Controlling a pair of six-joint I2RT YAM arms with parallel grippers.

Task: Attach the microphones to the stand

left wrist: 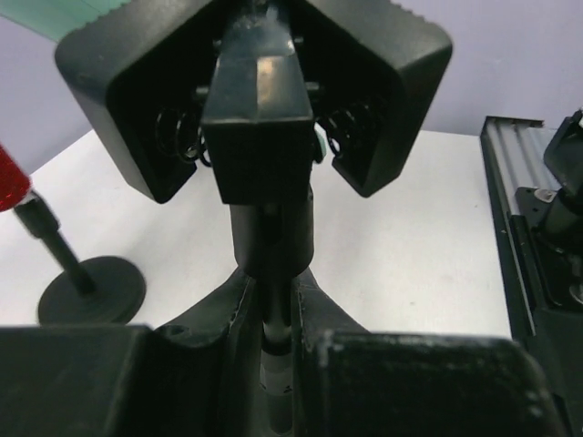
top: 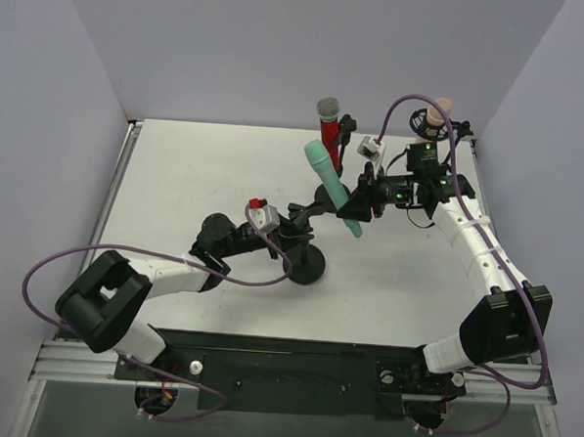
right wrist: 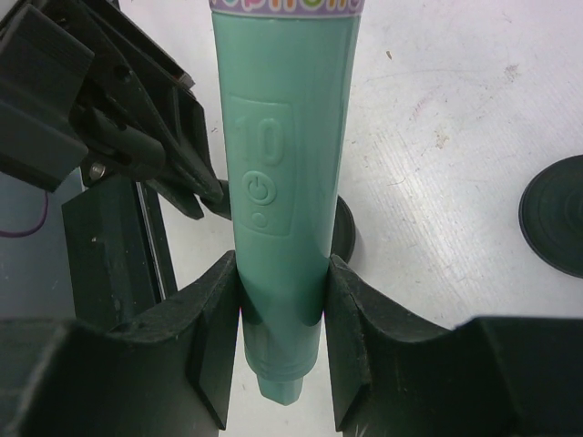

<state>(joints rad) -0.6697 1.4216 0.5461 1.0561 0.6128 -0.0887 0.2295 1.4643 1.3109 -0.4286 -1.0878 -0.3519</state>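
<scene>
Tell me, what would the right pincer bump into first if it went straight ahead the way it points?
Most likely the black stand clip, just beside the mint green microphone that the right pincer holds. Depth is hard to judge, though.

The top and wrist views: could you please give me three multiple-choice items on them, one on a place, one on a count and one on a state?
1. Where is the red mic? A in a stand at the back; B lying flat in front; C out of view.
2. How many mics show? A two; B three; C four.
3. How is the right hand? A open, empty; B shut on the green mic; C out of view.
Key: 1 A, it stands upright in its clip in the top view. 2 B, red, green and the pink mic all show there. 3 B, the hand clamps the mic's two sides in the right wrist view.
</scene>
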